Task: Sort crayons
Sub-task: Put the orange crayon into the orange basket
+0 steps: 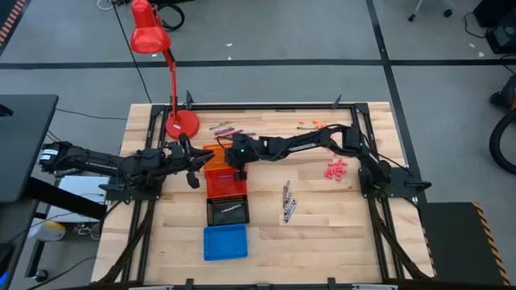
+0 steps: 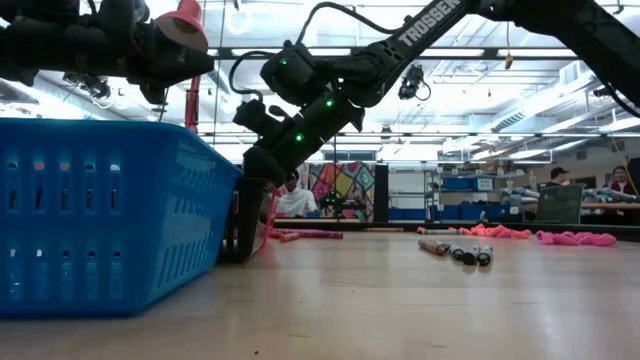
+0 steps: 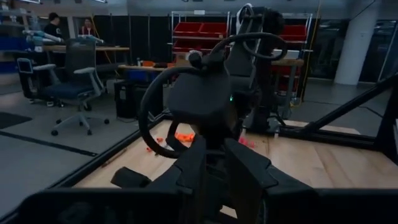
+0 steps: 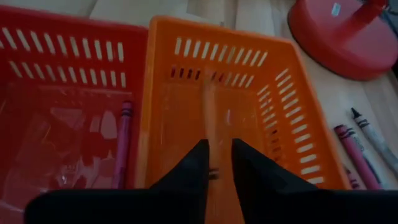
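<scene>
Where the wooden table (image 1: 322, 201) meets a workshop room, the right gripper (image 4: 216, 168) hangs over the orange tray (image 4: 280, 106), fingers slightly apart around 1 orange crayon (image 4: 208, 115); left gripper (image 1: 192, 165) beside it, state unclear.

A thin orange crayon (image 4: 209, 118) was seen lengthwise over the orange tray. A maroon-red crayon (image 4: 123, 140) lay inside the red tray at left. Maroon and grey-white crayons (image 4: 360, 146) lay at right on the wood.
</scene>
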You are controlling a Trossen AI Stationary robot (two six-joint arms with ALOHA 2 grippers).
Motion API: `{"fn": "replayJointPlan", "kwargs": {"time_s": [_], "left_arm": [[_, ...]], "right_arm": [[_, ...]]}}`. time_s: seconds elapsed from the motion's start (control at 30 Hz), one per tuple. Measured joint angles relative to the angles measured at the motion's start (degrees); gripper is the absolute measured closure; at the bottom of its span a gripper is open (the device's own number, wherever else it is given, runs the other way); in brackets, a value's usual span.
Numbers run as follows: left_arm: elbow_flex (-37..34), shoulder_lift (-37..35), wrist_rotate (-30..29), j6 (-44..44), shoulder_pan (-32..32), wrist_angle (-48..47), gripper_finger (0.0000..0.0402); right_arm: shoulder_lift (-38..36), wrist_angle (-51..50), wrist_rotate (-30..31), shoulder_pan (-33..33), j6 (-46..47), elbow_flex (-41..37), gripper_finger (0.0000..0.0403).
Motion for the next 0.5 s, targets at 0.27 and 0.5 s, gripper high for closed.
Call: {"fn": "replayJointPlan", "kwargs": {"time_s": [0.27,0.5], "left_arm": [[0.0,0.0,0.0,-0.6,0.0,-1.5,0.0331],[0.0,0.0,0.0,-0.9,0.0,-1.9,0.0331]], "right_arm": [[-4.3,-6.7,2.5,0.1,0.0,0.0,0.0287],[-10.0,-18.1,8.0,0.4,1.5,-0.9,0.0288]]}}
